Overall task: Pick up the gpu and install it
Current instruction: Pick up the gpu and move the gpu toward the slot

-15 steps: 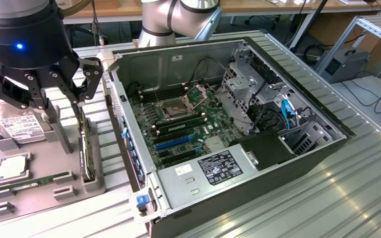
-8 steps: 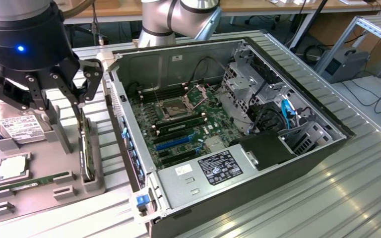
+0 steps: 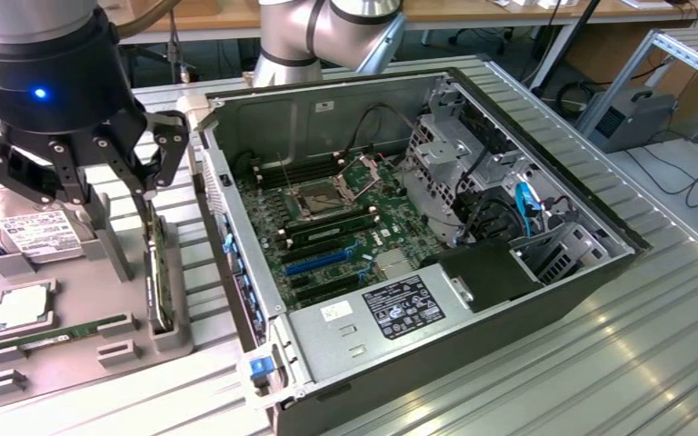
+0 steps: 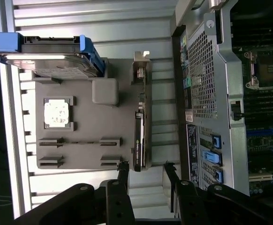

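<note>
A: Gpu (image 3: 153, 272) first: where does it sit?

B: On its long edge in a slot of the grey tray (image 3: 119, 345), on the side nearest the computer case (image 3: 471, 363). It is not yet picked up.

A: And the hand (image 3: 104, 186)?

B: Partly open, holding nothing, hovering over the tray. In the wrist view the card's end lies between the two fingers (image 4: 123, 171), closer to one. I judge this to be the approach before the grasp.

A: What would the grasp call for?

B: Centring, then straddling the thin card squarely, one finger on each face.

A: Room to work?

B: Limited at the sides. The case wall is near on one side, a grey tray post (image 3: 106, 241) is on the other, and the hard drive (image 3: 40, 232) lies beyond that. Above the card the way looks free, and the case is open on top.
</note>
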Action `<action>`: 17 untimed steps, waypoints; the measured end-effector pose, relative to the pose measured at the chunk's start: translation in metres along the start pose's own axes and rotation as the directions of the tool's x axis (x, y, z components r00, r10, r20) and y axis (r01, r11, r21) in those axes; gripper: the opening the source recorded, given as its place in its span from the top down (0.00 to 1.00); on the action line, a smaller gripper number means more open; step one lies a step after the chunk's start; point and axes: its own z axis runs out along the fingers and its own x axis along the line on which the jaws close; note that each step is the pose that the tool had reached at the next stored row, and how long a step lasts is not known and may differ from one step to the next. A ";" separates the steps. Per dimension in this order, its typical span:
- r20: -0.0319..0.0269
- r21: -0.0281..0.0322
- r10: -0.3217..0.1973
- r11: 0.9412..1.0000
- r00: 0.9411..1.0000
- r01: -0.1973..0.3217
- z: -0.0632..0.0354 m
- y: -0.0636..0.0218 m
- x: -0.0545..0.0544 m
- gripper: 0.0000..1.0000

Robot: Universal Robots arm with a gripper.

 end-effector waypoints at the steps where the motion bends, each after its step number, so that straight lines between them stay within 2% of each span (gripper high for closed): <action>1: 0.000 0.000 0.000 1.000 1.000 0.000 0.0003 0.0000 0.000 0.58; 17: 0.000 0.000 0.000 1.000 1.000 0.000 0.0055 -0.0003 0.000 0.58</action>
